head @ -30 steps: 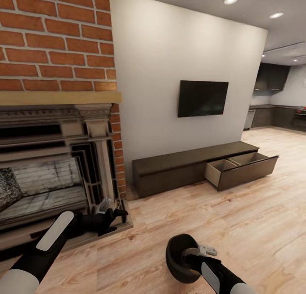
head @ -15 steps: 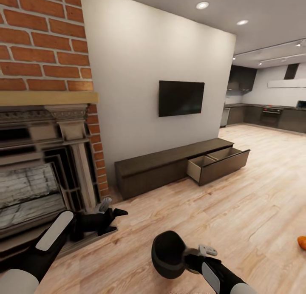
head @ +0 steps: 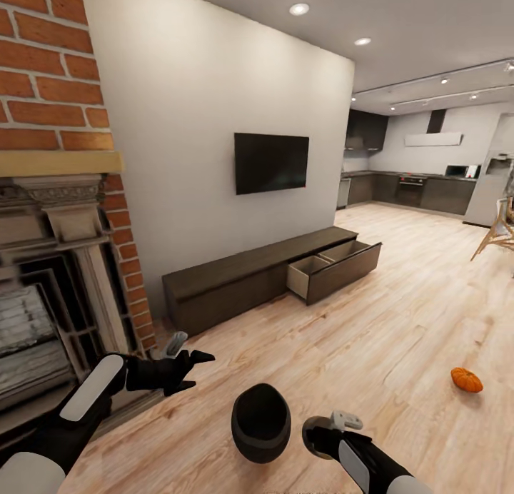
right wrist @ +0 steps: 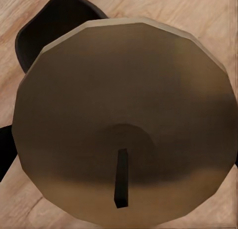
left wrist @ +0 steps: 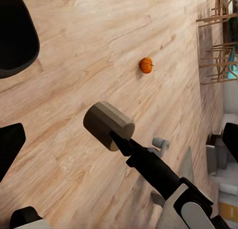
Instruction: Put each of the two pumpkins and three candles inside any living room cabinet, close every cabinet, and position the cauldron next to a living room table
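Note:
My right gripper (head: 319,437) is shut on a stubby beige candle (left wrist: 107,125), whose flat top and dark wick (right wrist: 120,177) face the right wrist camera. The black cauldron (head: 260,422) stands on the wood floor just left of that gripper, apart from it. An orange pumpkin (head: 467,380) lies on the floor off to the right, also seen as pumpkin (left wrist: 146,65). The long dark cabinet (head: 235,283) runs along the wall with one drawer (head: 332,268) pulled open. My left gripper (head: 191,351) hangs open and empty near the fireplace.
A brick fireplace (head: 50,251) with a carved surround takes up the left. A television (head: 271,163) hangs above the cabinet. A kitchen (head: 414,187) lies beyond, and wooden chair legs (head: 496,230) stand at the far right. Wide floor lies between.
The whole view has swung to the right: fireplace, cabinet and cauldron slid left in the picture, and the pumpkin and kitchen came in. Both arms keep their pose, the candle still held.

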Motion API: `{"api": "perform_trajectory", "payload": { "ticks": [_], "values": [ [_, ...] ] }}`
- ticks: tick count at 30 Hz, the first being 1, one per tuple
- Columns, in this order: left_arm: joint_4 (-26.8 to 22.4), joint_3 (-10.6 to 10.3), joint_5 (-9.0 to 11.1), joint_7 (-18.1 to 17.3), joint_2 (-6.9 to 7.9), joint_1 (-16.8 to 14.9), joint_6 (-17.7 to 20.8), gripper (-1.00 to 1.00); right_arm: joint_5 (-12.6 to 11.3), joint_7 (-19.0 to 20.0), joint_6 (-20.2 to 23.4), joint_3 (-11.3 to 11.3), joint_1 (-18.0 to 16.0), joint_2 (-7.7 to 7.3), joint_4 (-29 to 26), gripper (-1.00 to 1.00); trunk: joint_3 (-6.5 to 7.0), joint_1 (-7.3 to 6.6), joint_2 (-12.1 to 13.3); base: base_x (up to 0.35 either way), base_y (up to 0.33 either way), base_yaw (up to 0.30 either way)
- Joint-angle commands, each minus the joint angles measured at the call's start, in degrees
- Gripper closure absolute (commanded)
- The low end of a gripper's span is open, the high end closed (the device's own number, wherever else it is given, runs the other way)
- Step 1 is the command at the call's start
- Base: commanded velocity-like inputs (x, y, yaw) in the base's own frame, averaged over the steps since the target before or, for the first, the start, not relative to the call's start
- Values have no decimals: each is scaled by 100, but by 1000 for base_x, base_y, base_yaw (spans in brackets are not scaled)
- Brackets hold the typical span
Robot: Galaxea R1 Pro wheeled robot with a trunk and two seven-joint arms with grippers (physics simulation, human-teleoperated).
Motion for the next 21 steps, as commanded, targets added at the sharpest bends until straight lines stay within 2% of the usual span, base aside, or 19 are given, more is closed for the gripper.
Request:
{"api": "perform_trajectory", "payload": {
  "ticks": [1,13,21],
  "values": [
    [-7,-9,62,56,6,-3,0,-100,-46,-41,23,47,-3,-4,-11,100,-11,0,-4,0,0,-260],
    [1,-15,62,56,0,-3,0,-100,-47,-35,23,46,-3,-11,-11,100,-66,0,-4,0,-5,-259],
    [-5,-9,62,56,11,-3,0,-100,-48,-35,7,44,-2,-11,-11,100,-94,0,-4,0,-179,-257]
  ]
}}
